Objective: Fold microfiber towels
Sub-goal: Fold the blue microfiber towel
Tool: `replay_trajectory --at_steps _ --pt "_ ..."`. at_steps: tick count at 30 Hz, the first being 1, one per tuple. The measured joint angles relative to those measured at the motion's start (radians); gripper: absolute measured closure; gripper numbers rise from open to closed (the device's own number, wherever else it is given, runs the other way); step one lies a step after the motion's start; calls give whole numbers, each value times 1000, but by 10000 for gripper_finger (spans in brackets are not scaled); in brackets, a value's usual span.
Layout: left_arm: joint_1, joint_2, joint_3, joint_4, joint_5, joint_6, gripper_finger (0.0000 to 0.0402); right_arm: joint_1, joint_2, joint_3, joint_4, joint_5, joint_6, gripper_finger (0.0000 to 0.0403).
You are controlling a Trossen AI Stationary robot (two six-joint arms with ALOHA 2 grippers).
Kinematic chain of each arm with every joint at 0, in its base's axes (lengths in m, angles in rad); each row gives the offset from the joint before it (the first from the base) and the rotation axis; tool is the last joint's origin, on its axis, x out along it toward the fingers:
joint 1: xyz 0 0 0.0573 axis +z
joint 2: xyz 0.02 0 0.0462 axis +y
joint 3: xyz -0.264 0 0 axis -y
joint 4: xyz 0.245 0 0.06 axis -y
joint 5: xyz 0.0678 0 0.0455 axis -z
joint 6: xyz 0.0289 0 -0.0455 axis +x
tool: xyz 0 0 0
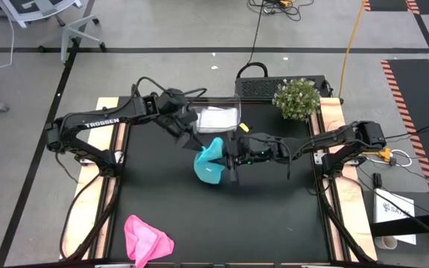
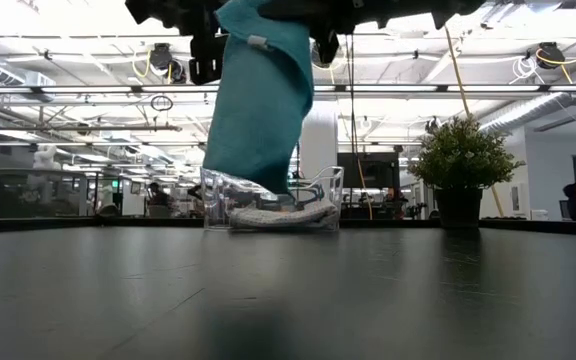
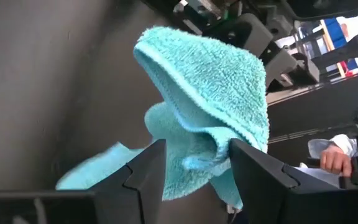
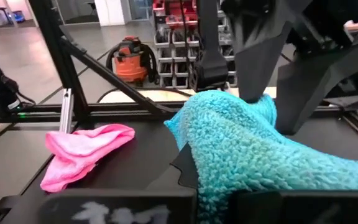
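Here teal towel (image 1: 211, 162) hangs in the air over mid-table, long axis near vertical in the low view, top bunched up at the grippers, lower end dangling clear of the black table (image 1: 274, 216). Right gripper (image 1: 233, 159) is clamped on the towel's upper part, fingers together on the cloth. Left gripper (image 1: 196, 141) sits just beside it at the towel's top edge, fingers (image 3: 143, 180) spread apart with towel folds between them; can't tell if they touch the cloth. Pink towel (image 1: 147, 240) lies crumpled at the table's near edge, left side, well apart from the teal one. Clear plastic tub (image 1: 219, 116) at the far edge holds a pale cloth (image 2: 283, 214). Potted plant (image 1: 296, 98) at far right corner. Open tabletop below and in front of the hanging towel.
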Motion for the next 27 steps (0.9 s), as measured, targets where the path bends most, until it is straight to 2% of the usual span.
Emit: replay_trajectory --at_steps 4,8,17,23,27 --pt "-2 0 0 22 1 -4 222 0 0 3 -2 3 -6 403" --pt "-14 0 0 43 50 -20 222 -2 0 3 -24 12 -20 403" --pt "-63 0 0 39 52 -23 222 -6 0 3 -31 33 -40 403" --pt "-74 0 0 34 14 -16 222 -6 0 3 -24 33 -40 403" --pt "-81 0 0 -37 -26 16 232 -4 0 3 -24 31 -35 403"
